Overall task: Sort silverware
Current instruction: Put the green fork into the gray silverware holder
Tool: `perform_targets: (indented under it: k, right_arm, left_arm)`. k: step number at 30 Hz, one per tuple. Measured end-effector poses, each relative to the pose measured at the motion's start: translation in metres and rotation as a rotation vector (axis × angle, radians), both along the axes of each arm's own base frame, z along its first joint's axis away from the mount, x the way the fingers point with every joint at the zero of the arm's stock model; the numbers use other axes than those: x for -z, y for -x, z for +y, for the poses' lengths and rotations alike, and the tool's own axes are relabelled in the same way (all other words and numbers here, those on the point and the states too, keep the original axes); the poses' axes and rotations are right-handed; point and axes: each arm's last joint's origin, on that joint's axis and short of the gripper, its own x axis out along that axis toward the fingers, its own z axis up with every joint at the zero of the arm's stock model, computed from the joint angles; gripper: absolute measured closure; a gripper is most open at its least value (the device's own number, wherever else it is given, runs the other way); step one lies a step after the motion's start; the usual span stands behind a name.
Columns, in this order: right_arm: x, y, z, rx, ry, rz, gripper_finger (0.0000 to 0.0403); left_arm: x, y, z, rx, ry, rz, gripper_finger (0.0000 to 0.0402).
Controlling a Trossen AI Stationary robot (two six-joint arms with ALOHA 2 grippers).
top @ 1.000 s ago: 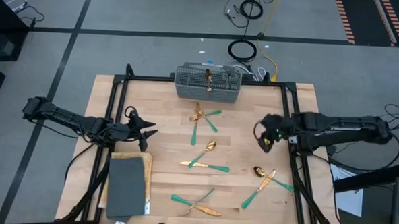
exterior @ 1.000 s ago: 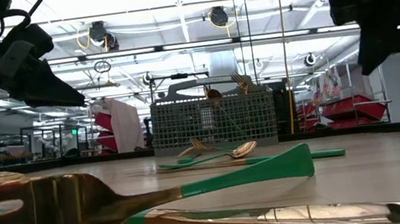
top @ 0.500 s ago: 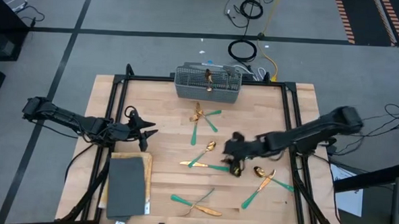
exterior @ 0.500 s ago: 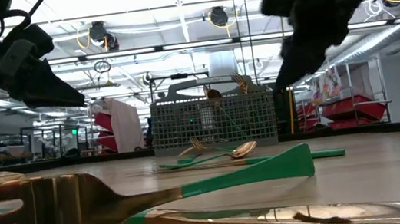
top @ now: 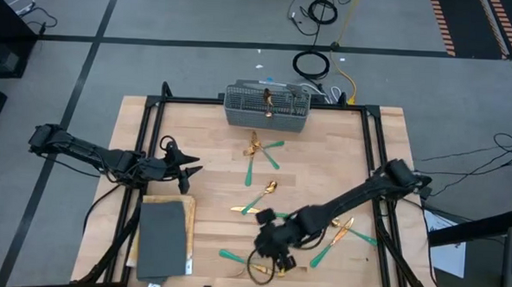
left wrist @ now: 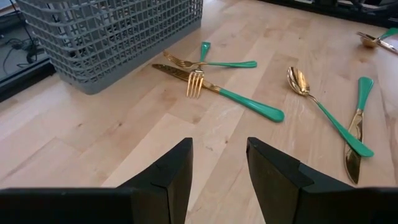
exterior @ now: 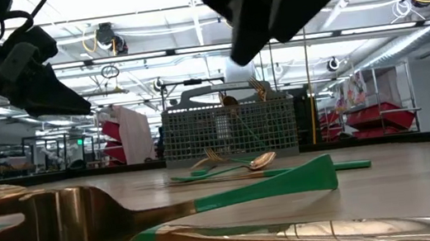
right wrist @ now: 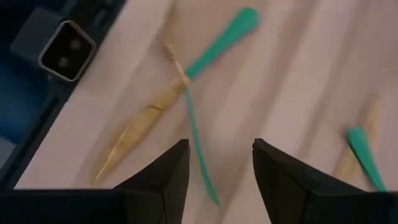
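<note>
The silverware lies scattered on the wooden table: a crossed group (top: pixel 260 148) near the grey basket (top: pixel 266 108), a pair (top: pixel 262 203) mid-table, a pair (top: pixel 339 232) at the right, and a crossed knife and fork (top: pixel 238 262) near the front edge. My right gripper (top: pixel 273 258) hangs open above that front pair. In the right wrist view the gold knife (right wrist: pixel 155 112) and a slim teal handle (right wrist: pixel 199 143) lie below its fingers, untouched. My left gripper (top: pixel 190 169) waits open at the table's left, with a fork and knife (left wrist: pixel 205 78) ahead of it.
The grey wire basket (left wrist: pixel 112 31) stands at the far edge with a few pieces upright in it. A grey slab (top: pixel 161 234) lies at the front left. The low camera (right wrist: pixel 62 50) sits at the near edge. Black rails frame the table's sides.
My right gripper has swept from the table's right edge across to the near edge, past the mid-table pieces, rolling as it went. It now hangs above the front knife and fork. Its fingers stay apart. No silverware has moved.
</note>
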Motion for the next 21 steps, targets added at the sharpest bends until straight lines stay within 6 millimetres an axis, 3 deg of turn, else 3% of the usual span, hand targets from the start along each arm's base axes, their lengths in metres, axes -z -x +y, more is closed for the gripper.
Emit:
perform_targets:
  k: [13,21]
  right_arm:
    - [0.041,-0.026,0.017,-0.048,-0.004,0.019,0.0238]
    - [0.043,-0.028,0.013,-0.040,-0.018,0.029,0.0240]
  left_arm:
    - [0.003,0.001,0.000,0.016,0.002,0.031,0.0244]
    - [0.002,0.001,0.000,0.023,0.007,0.031,0.0244]
